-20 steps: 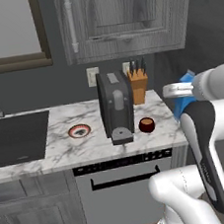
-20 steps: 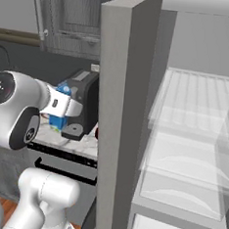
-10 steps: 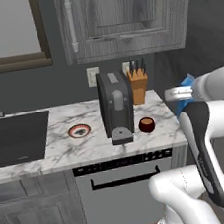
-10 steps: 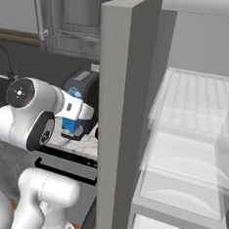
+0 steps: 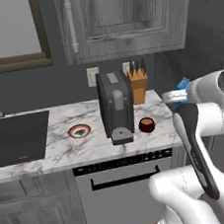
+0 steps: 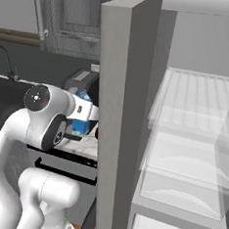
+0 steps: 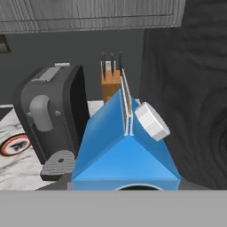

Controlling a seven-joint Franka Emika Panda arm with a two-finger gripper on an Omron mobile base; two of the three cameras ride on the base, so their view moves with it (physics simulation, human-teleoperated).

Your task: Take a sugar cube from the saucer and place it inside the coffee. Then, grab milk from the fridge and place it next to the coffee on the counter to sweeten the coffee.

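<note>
hand (image 6: 82, 126): clenched on the milk (image 7: 126, 150), carton's top pointing up | milk: in the air off the surface's (image 5: 59, 150) end, on the coffee's (image 5: 146, 125) far side from the machine | judged next: carry toward the coffee and lower beside it

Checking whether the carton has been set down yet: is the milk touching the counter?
Apart. In the left base view the milk hangs at the gripper, above and to the right of the counter's edge.
</note>
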